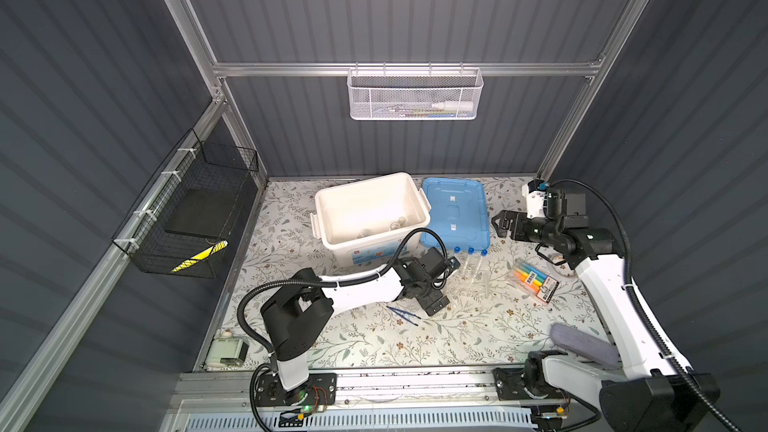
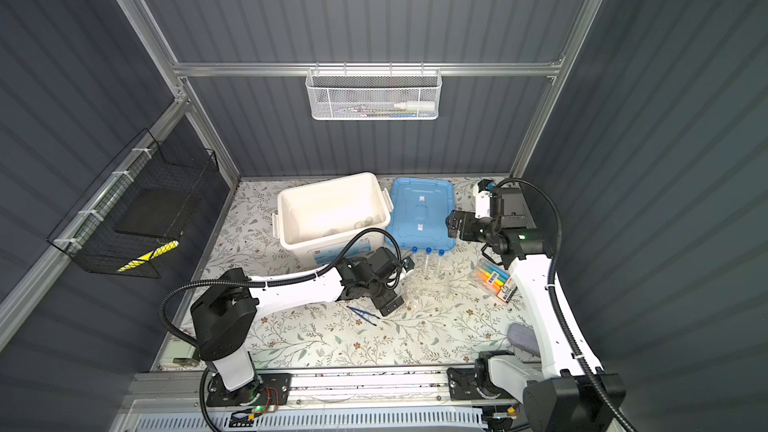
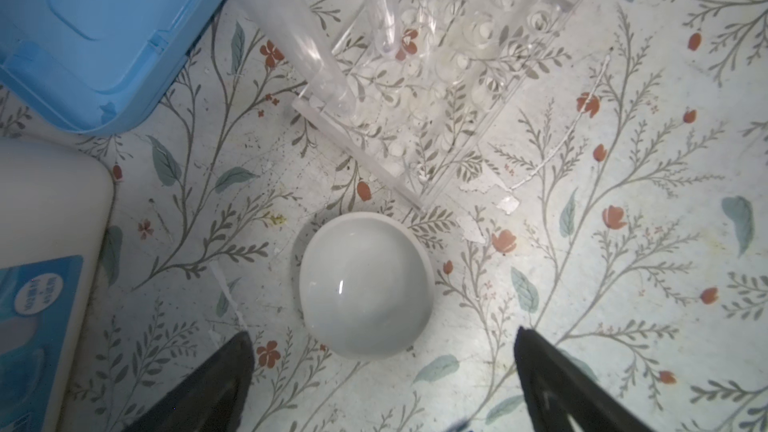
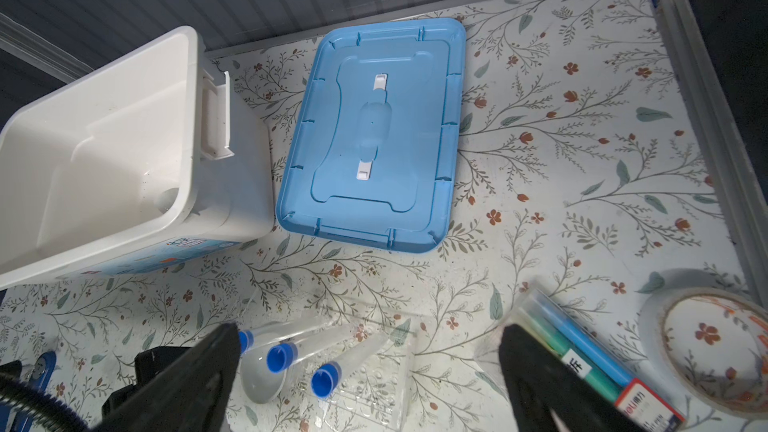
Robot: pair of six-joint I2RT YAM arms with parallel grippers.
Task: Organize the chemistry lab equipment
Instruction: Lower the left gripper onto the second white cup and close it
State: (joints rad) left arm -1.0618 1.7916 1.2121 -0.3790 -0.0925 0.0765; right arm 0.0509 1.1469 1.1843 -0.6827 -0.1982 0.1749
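Note:
A small white dish (image 3: pixel 365 284) sits on the floral mat beside the clear rack (image 3: pixel 436 76). My left gripper (image 3: pixel 382 332) hangs open straight above it, one finger on each side and neither touching. In both top views this gripper (image 1: pixel 434 305) (image 2: pixel 388 303) hides the dish. Three blue-capped test tubes (image 1: pixel 471 261) (image 4: pixel 280 358) stand in the rack. Blue tweezers (image 1: pixel 403 314) lie in front of the left gripper. Clear glassware (image 1: pixel 397 224) rests inside the white bin (image 1: pixel 332 205). My right gripper (image 1: pixel 500 224) (image 4: pixel 370 328) is open and empty, raised beside the blue lid (image 1: pixel 455 211).
A pack of highlighters (image 1: pixel 534 280) and a tape roll (image 4: pixel 715 347) lie at the right by the right arm. A white mesh basket (image 1: pixel 415 93) hangs on the back wall and a black wire basket (image 1: pixel 195 209) on the left wall. A grey pad (image 1: pixel 582 342) lies front right.

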